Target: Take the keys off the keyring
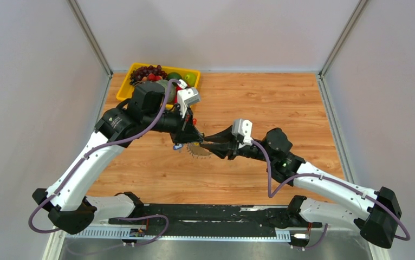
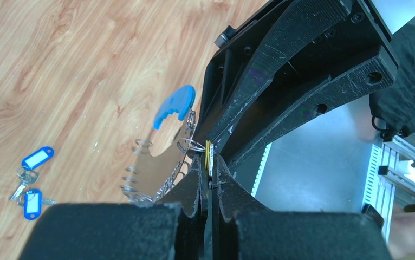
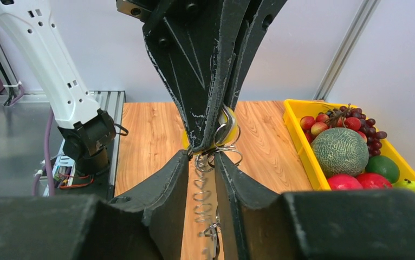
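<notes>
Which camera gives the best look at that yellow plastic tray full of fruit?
The right wrist view: the yellow plastic tray sits close and unblocked, its melon and grapes plain. The top external view shows it far off, partly hidden behind the left arm. The left wrist view does not show it.

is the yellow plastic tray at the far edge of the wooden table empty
No, the yellow plastic tray holds a netted green melon, dark grapes and other fruit in the right wrist view.
</notes>
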